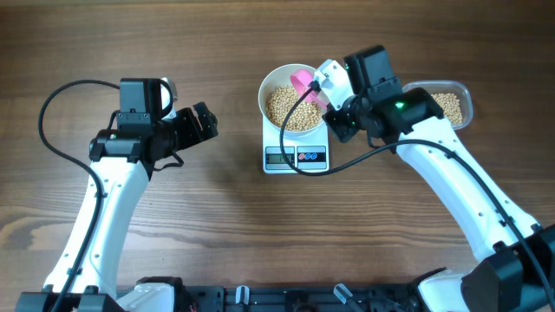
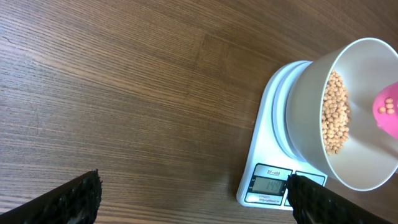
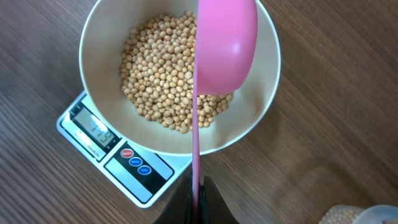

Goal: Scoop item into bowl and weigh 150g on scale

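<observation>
Overhead: beans [image 1: 286, 108] part-fill your bowl [image 1: 265, 90] on the scale [image 1: 295, 157]; right end effector [image 3: 198, 194] grips the scoop [image 3: 225, 46], left end effector [image 2: 193, 196] wide; final weight unconfirmed.

A robot lab bench staged with kitchen ware. Cabled left arm [image 1: 108, 199] and right arm [image 1: 460, 186] rise from a black rail [image 1: 260, 299] at a wood-grain table [image 1: 243, 225]. Below the right gripper [image 3: 198, 196] and its pink scoop [image 3: 225, 46] stand a scale [image 1: 295, 157] and bowl [image 1: 270, 87] of beans [image 1: 286, 106]; a tub [image 1: 464, 95] lies to the right.
</observation>
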You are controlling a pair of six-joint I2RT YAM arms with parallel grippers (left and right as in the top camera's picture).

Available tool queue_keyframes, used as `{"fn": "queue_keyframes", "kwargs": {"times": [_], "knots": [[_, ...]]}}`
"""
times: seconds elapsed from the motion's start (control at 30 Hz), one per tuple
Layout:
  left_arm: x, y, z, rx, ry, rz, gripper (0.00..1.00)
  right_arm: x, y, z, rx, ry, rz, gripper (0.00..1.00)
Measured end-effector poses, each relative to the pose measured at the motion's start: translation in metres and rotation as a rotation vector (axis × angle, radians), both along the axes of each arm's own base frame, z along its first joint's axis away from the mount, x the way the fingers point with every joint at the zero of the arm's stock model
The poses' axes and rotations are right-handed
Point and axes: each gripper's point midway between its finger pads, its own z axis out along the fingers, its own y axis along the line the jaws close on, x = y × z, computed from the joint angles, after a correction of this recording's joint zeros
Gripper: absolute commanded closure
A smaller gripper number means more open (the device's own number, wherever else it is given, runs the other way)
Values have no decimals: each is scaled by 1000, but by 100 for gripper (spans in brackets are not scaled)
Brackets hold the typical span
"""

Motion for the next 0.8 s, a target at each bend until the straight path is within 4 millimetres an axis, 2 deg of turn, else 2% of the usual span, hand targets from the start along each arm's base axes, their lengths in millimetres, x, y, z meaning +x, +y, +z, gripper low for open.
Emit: {"fn": "queue_keyframes", "kwargs": {"times": [0.4,0.8], "knots": [[0,0,0,0,0,0,0,-6,12,0,-79,-42,70,96],[0,0,0,0,0,0,0,2,4,2,-132,-85,54,96]]}}
